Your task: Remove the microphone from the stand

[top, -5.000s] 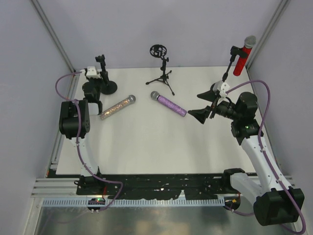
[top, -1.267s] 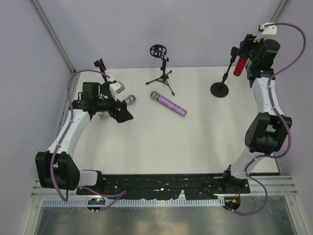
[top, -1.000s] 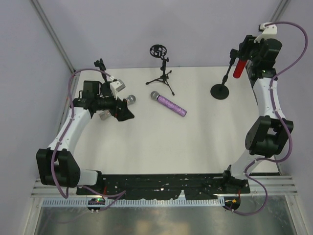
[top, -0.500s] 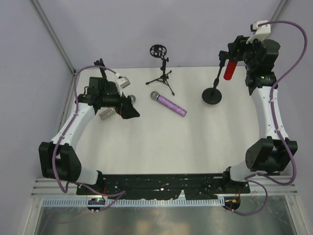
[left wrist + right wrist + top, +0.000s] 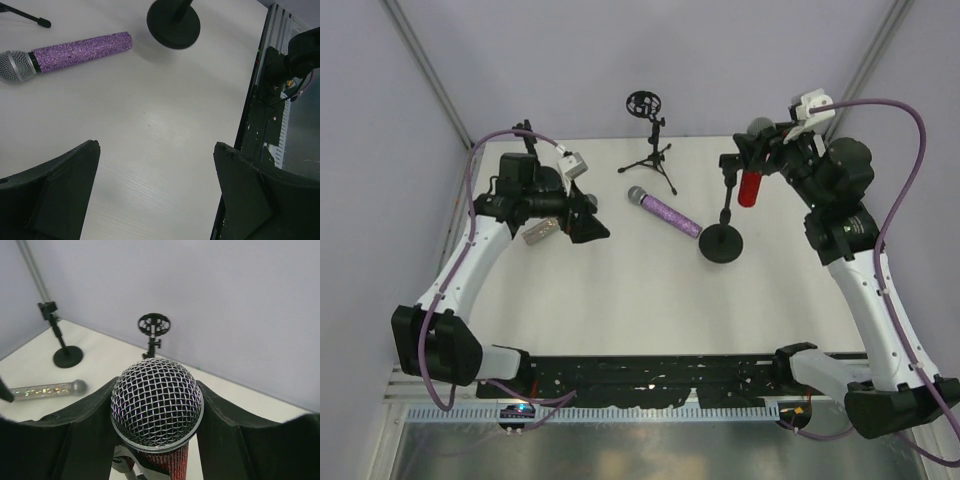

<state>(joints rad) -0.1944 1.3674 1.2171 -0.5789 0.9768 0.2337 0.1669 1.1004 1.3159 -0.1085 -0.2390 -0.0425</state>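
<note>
While the right tool (image 5: 761, 138) grips the red microphone (image 5: 750, 187), it sits clipped in the stand (image 5: 721, 243). Left of the stand, the left tool (image 5: 156, 147) gapes, released.

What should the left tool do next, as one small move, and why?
Probably move the open left tool toward the round base of the stand, to hold it down. The right tool is shut on the red microphone, which looks clipped in that stand, and nothing holds the stand, so pulling would likely drag it along.
</note>
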